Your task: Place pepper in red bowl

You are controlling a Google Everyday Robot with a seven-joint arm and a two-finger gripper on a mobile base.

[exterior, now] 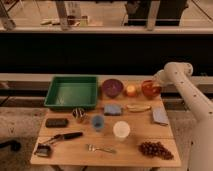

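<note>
Sitting at the bench's (75, 152) far right corner, the red bowl (150, 89) is round and glossy, red-orange, beside a small orange fruit (131, 90) and a purple bowl (112, 87). The pepper cannot be made out. The white arm (192, 100) bends in from the right, its elbow high, with the tool (157, 80) at the bowl's rim.

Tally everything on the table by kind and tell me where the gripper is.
Bowls: 2, round glossy red bowl, dark purple bowl
Fruit: 3, orange, banana, grapes
Trays: 1, green
Cups: 3
Utensils: 2
Other: 4
Total: 15
Gripper: at the red bowl's far right rim.
</note>
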